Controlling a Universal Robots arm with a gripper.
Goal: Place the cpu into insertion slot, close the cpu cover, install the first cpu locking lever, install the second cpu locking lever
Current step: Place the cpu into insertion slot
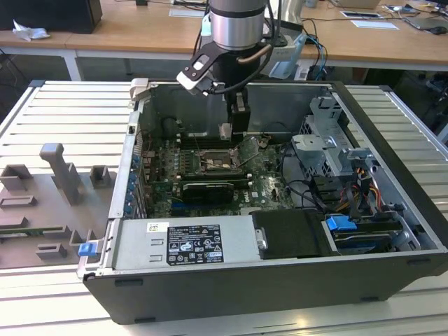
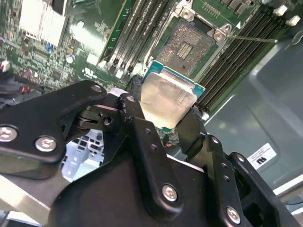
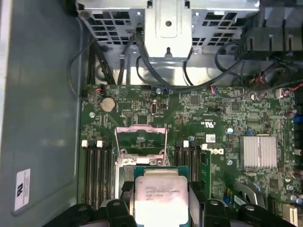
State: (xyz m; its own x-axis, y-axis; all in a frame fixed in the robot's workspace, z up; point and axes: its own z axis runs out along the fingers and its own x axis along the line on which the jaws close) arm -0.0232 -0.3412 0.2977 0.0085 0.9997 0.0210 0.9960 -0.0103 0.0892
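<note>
The jaws pinch the cpu [image 2: 168,100], a flat square with pale silvery top, near the insertion slot [image 2: 187,47].

Dull, pale silvery metal atop the cpu [image 2: 168,97], edged in green board. Matt black on the claw [image 2: 161,109], dotted with shiny screw heads. Bright thin metal for the cpu cover [image 3: 141,137]; glossy green lacquer over the circuit board [image 3: 213,109]. Ribbed pale metal on the counter [image 1: 63,105], at the exterior view's left; matt dark-grey case [image 1: 280,287].
</note>
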